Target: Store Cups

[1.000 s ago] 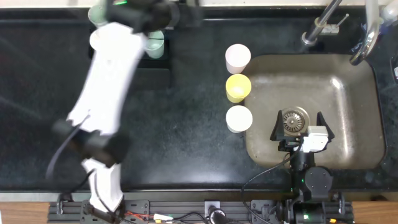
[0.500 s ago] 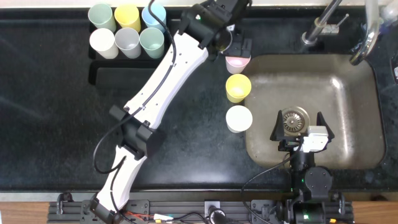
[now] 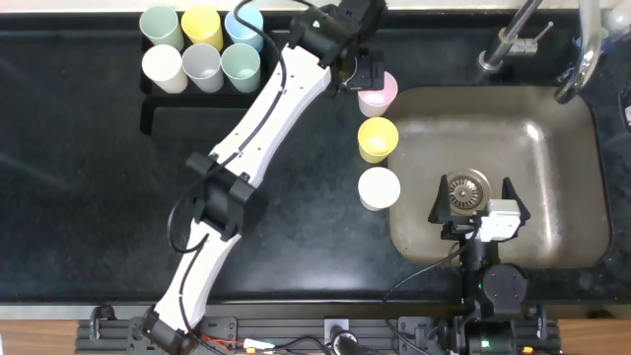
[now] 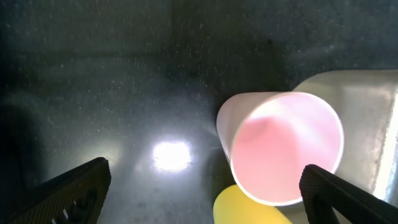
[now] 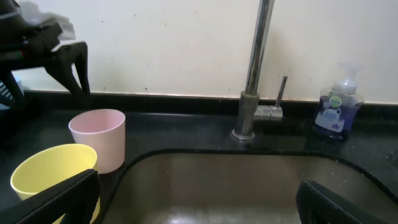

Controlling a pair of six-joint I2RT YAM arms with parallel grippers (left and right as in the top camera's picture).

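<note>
Dark speckled countertop (image 3: 296,247) runs up to a steel sink (image 3: 552,227), and three cups stand upright in a row along the sink's rim on its counter side: the pink cup (image 3: 381,95) at the sink's back end, the yellow cup (image 3: 378,139) at mid-rim, and the white cup (image 3: 379,188) toward the sink's front. The left gripper (image 4: 204,174) hangs above the pink cup with its jaws spread wide. In its wrist view the cup's open mouth sits between the fingers but off centre, close to one finger and well apart from the other, so the grasp likely calls for a sideways shift before descending. The cup's long axis is vertical, mouth up. Room is tight on one side, since the yellow cup stands just beside the pink one, while away from the sink the counter lies open toward the rack (image 3: 207,113). The right gripper (image 3: 474,202) sits over the sink's drain, jaws wide and empty, farther from the pink cup than the left.
</note>
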